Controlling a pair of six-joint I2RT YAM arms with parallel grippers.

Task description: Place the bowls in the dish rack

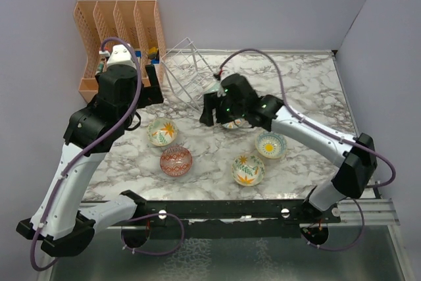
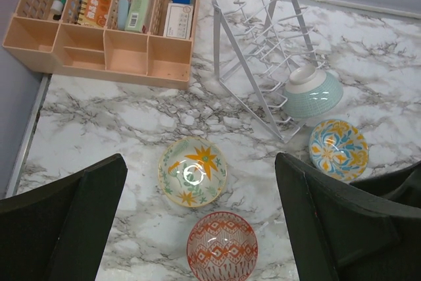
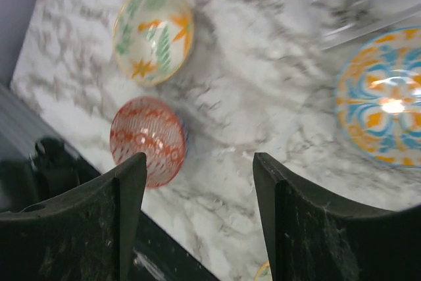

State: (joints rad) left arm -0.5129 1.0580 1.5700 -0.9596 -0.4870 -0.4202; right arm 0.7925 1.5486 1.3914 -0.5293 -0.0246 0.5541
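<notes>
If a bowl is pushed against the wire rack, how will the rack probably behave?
The rack is thin open wire, so probably light; it may slide on the smooth marble table. Only the teal bowl weighs it, near one end, so a push elsewhere could turn or tip it.

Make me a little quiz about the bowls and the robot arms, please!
1. True or false: the teal bowl rests in the dish rack.
2. How many bowls lie on the table, outside the rack? A) three B) five C) six
3. Fill the gap: the left fingers and the right fingers are both ____, holding nothing.
Key: 1 true. 2 B: leaf bowl, red bowl, blue bowl, sun bowl, flower bowl. 3 open.
</notes>
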